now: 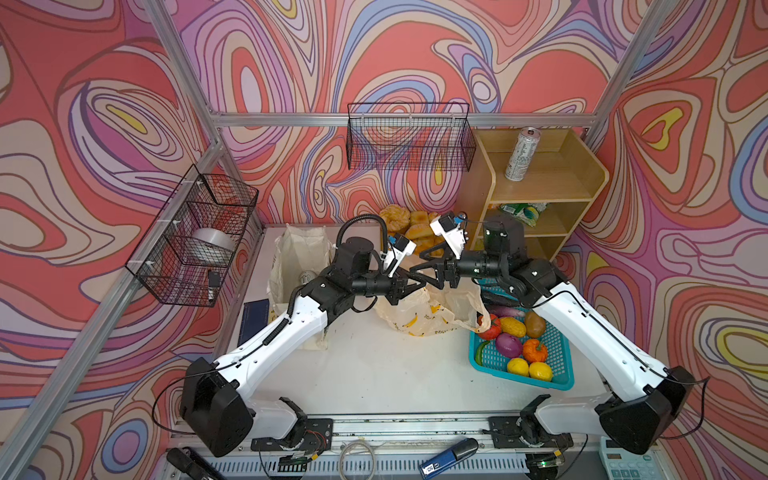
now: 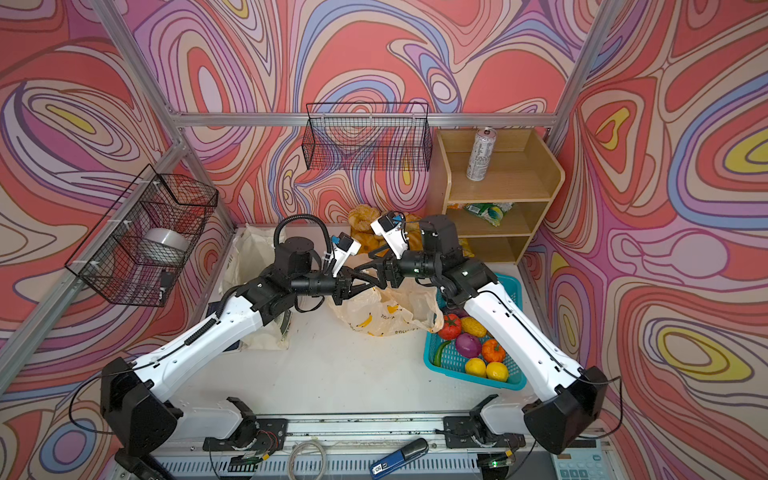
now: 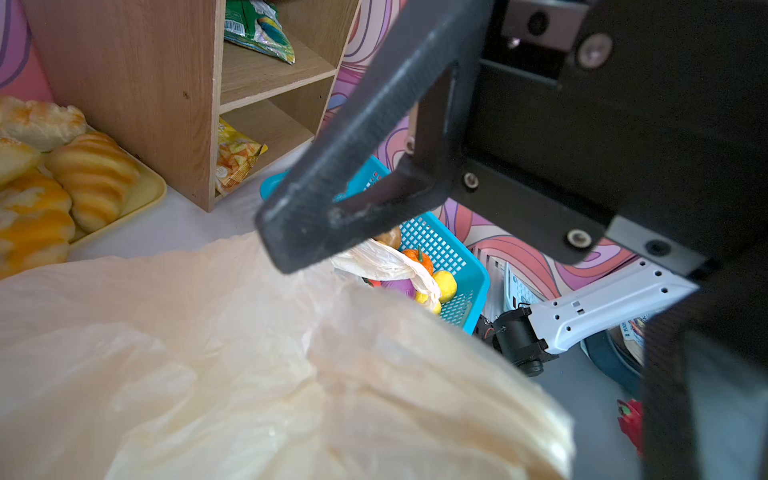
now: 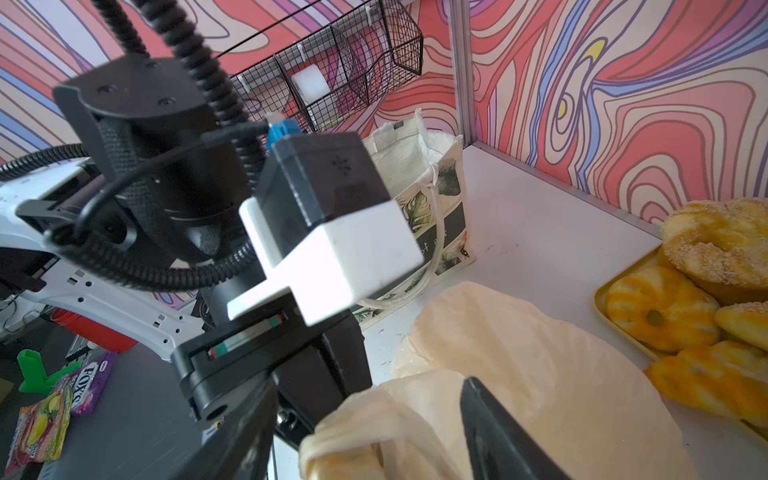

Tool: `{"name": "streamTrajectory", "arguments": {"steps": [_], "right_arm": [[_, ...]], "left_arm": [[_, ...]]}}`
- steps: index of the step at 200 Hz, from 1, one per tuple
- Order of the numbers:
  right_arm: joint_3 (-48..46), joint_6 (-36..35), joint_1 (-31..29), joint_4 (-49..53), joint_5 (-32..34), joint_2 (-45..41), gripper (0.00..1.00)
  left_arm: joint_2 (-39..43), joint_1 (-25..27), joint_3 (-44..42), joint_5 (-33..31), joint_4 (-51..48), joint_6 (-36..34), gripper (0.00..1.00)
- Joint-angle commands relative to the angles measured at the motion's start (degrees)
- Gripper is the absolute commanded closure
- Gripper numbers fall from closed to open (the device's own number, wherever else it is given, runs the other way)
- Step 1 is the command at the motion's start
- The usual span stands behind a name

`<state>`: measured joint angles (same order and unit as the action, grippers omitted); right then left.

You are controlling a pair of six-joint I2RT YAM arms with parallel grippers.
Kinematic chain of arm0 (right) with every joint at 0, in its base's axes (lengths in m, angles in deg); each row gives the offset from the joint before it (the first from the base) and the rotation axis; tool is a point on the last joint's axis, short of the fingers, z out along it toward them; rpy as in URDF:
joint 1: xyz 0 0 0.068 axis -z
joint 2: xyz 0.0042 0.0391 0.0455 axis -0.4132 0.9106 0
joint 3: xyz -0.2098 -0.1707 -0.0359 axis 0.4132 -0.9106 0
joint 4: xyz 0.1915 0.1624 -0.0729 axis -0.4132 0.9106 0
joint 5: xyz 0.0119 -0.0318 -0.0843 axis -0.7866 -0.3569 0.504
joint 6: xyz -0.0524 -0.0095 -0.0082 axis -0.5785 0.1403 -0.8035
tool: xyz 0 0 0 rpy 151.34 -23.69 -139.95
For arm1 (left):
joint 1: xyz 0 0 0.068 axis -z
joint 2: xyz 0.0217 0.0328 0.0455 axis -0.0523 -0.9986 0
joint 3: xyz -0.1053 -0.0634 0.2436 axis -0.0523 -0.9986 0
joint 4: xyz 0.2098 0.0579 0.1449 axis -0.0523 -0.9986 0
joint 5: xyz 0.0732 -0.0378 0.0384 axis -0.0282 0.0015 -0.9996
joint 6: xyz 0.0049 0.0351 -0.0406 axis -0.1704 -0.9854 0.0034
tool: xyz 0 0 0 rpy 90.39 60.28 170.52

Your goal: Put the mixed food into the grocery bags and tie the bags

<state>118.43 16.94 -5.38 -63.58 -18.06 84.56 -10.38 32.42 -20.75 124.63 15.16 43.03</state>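
Bag (image 1: 419,318): cream, translucent, crumpled, yellow banana prints; basket (image 1: 559,357) at its 3 o'clock.
Left hand (image 1: 415,286): closed on bag's bunched rim.
Right hand (image 1: 419,266): open, above bag.

the plastic bag (image 1: 419,320) is thin translucent film, crinkled, with a soft sheen. the cloth tote (image 1: 291,257) is matt woven fabric. the drink can (image 1: 521,156) is bright metal and the snack packet (image 3: 257,29) glossy foil. the shelf (image 1: 573,178) shows matt wood grain, the mesh basket (image 1: 555,353) smooth moulded plastic, the wire basket (image 1: 409,137) black coated metal, the tabletop (image 1: 374,374) smooth matt white.
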Motion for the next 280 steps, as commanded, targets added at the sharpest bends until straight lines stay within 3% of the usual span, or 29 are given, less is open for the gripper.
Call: {"name": "streamTrajectory", "arguments": {"steps": [1, 16, 34, 62, 70, 87, 95, 120, 156, 203, 236, 280], "right_arm": [[-1.44, -0.88, -0.28, -1.08, -1.02, -0.07, 0.31], [-1.74, -1.18, -0.28, -1.09, -0.97, -0.03, 0.36], [-1.92, -1.45, -0.28, -1.08, -0.72, 0.15, 0.52], [-1.60, -0.95, -0.30, -2.21, -0.20, 0.63, 1.00], [-1.13, -0.64, -0.26, -2.26, 0.39, 0.89, 1.00], [0.71, -0.24, -0.19, -1.17, 2.43, 2.25, 1.00], [1.78, -0.05, -0.19, -0.34, 2.93, 2.96, 1.00], [4.41, -0.31, 0.01, 1.85, 1.74, 3.80, 1.00], [6.09, 1.76, 1.30, 0.47, -7.56, 3.40, 1.00], [12.14, 2.45, 1.53, 3.69, -19.62, 7.21, 1.00], [14.23, 2.28, 1.53, 5.29, -22.13, 9.37, 1.00], [12.64, 4.83, 1.57, 1.41, -23.28, 10.12, 1.00]], "left_arm": [[-0.62, -0.60, 2.02, 2.11, 0.79, 1.36, 1.00], [-0.79, -0.83, 2.20, 2.45, 1.23, 1.77, 1.00], [-1.21, -1.05, 2.50, 2.91, 1.35, 2.13, 1.00], [-1.83, -1.05, 3.03, 3.11, 0.99, 2.09, 1.00], [-1.79, -1.09, 3.07, 2.62, 0.66, 1.79, 0.98], [-0.09, -1.14, 2.20, -1.78, -0.57, 0.18, 0.57], [1.59, -1.14, 0.97, -4.96, -0.69, -1.05, 0.44], [7.95, -1.14, -3.89, -14.82, 0.20, -5.30, 0.27], [13.80, -1.14, -7.79, -20.67, 2.02, -9.95, 0.22], [12.53, -1.14, -5.56, -15.20, 3.53, -13.33, 0.19], [9.99, -1.14, -2.69, -12.12, 5.14, -14.23, 0.19], [7.51, -1.14, -2.98, -8.90, 12.88, -9.53, 0.19]]}}
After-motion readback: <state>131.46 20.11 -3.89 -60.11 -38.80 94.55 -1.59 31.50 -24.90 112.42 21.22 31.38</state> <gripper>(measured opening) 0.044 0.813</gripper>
